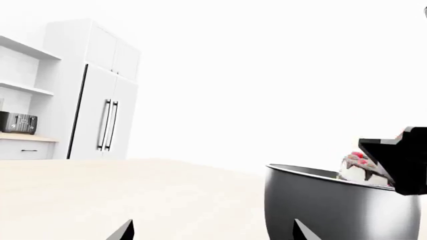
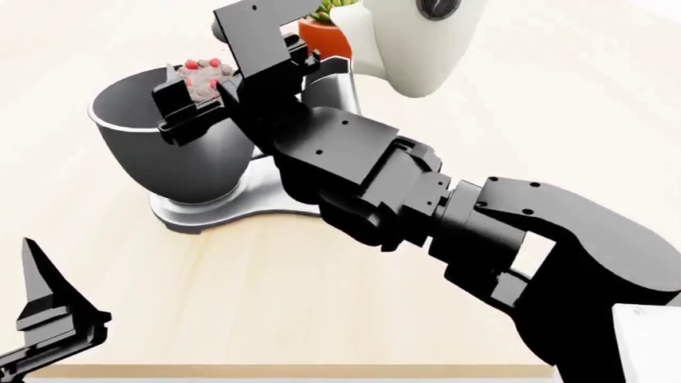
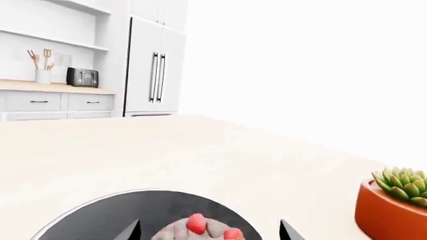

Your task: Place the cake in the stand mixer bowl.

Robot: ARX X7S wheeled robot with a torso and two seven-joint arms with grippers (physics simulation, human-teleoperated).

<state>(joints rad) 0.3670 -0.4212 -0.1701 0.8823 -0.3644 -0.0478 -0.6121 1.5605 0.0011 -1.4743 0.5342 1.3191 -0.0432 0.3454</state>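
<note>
Cake (image 2: pixel 200 77) is held pinched in the right gripper (image 2: pixel 202 88), just above the bowl (image 2: pixel 159 152) mouth, near its rim. Placing step imo; next, jaws need opening. Left gripper (image 2: pixel 43 319) is parked w/ nothing held, looks open.

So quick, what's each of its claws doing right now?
Right gripper: shut on the cake, held above the stand mixer bowl.
Left gripper: open, holding nothing, low over the table.

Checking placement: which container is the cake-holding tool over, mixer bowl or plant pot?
The dark grey stand mixer bowl; the right tool holds the cake above it. The orange pot sits behind.
</note>
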